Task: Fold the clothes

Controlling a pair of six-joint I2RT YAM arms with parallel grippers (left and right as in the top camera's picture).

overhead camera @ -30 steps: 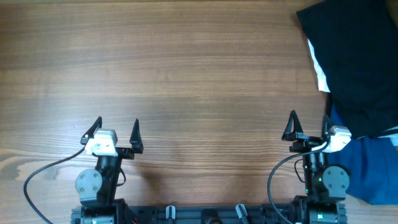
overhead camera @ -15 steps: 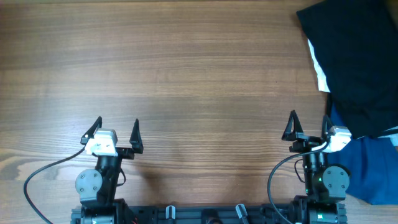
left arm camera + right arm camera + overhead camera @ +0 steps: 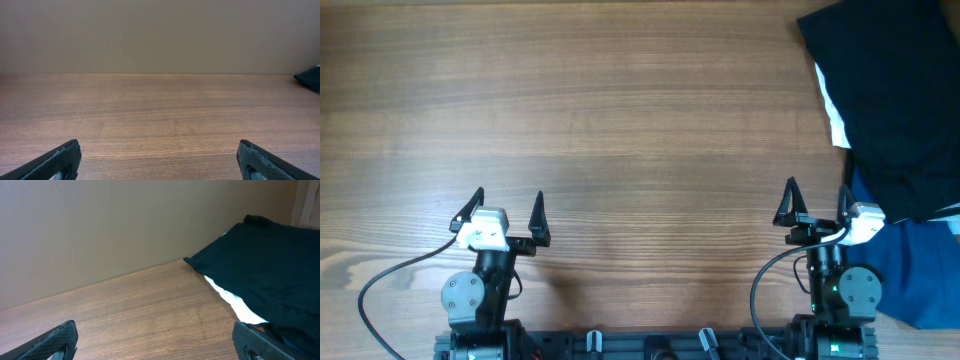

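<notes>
The black garment [image 3: 895,95] lies bunched at the table's far right corner, with a whitish strip [image 3: 834,110] showing along its left edge. It also shows in the right wrist view [image 3: 265,275] and as a dark tip in the left wrist view [image 3: 311,79]. My left gripper [image 3: 506,212] is open and empty near the front edge at the left. My right gripper [image 3: 814,205] is open and empty near the front edge, just left of and nearer than the garment, not touching it.
A bright blue cloth [image 3: 920,270] lies at the front right, partly under the black garment and beside my right arm. The wooden table [image 3: 620,120] stretches across the view. A plain wall stands behind the table's far edge [image 3: 150,35].
</notes>
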